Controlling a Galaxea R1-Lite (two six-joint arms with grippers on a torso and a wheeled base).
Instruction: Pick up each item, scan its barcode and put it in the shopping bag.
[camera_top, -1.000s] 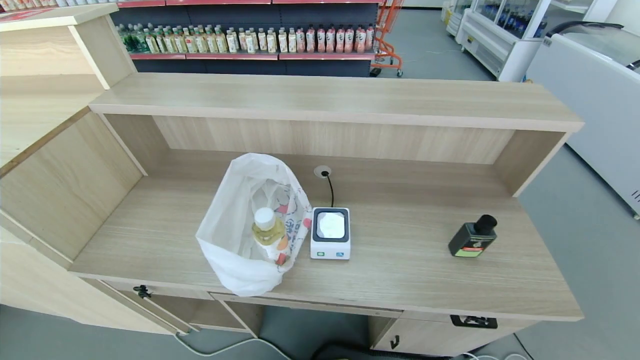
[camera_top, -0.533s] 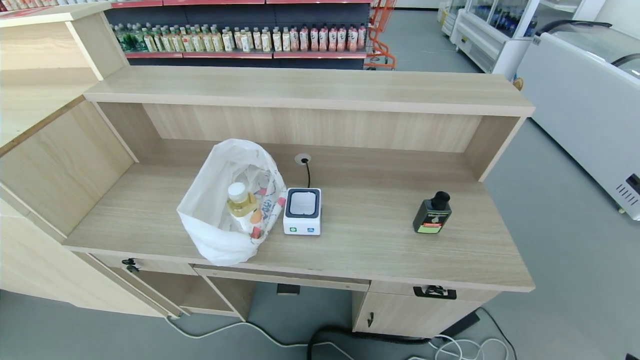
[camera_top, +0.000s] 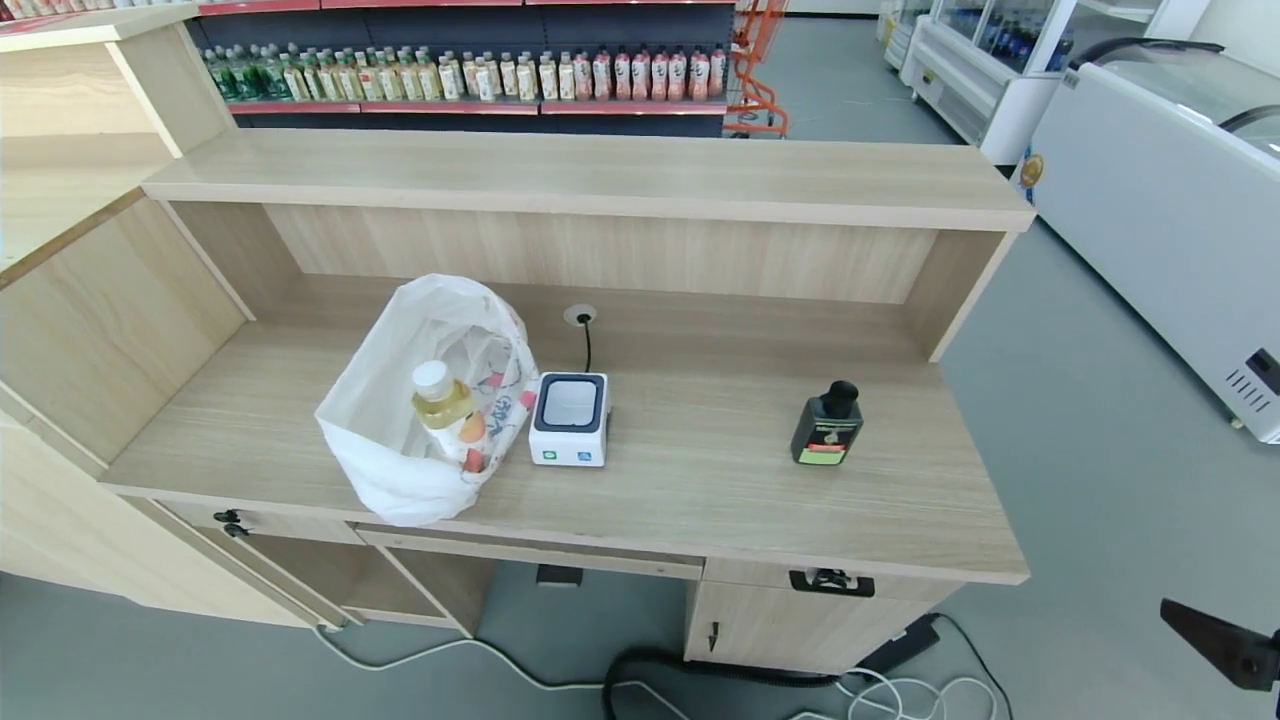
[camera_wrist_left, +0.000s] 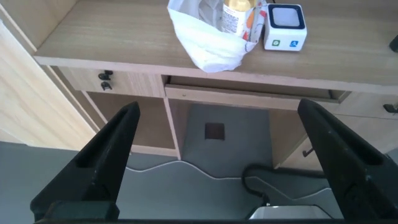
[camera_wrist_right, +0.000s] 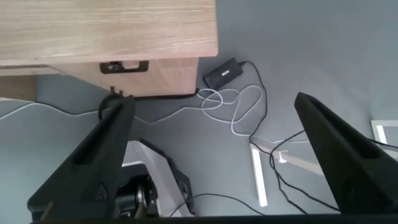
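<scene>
A white plastic shopping bag (camera_top: 375, 440) was found standing open on the left part of a light wood-grain checkout counter (camera_top: 700, 490). A clear bottle of yellow liquid with a white cap (camera_top: 441, 396) was seen upright inside the bag, beside other printed packaging that could not be made out. A small white box-shaped barcode scanner with a dark-framed window (camera_top: 570, 420) was placed just beside the bag, on its right. A black cable (camera_top: 587, 350) was run from the scanner to a round hole at the back of the counter. A dark bottle with a black cap and a red and green label (camera_top: 827, 431) was recorded upright on the right part of the counter, well apart from the scanner and the bag.

The left gripper (camera_wrist_left: 219, 107) was held back from the counter's front edge, above the grey floor. Its two black fingers (camera_wrist_left: 99, 162) were spread wide and nothing was gripped. The right gripper (camera_wrist_right: 214, 101) was held off the counter's right end, over loose white cables (camera_wrist_right: 239, 102) on the floor. Its fingers (camera_wrist_right: 93, 155) were likewise spread wide and nothing was gripped.
</scene>
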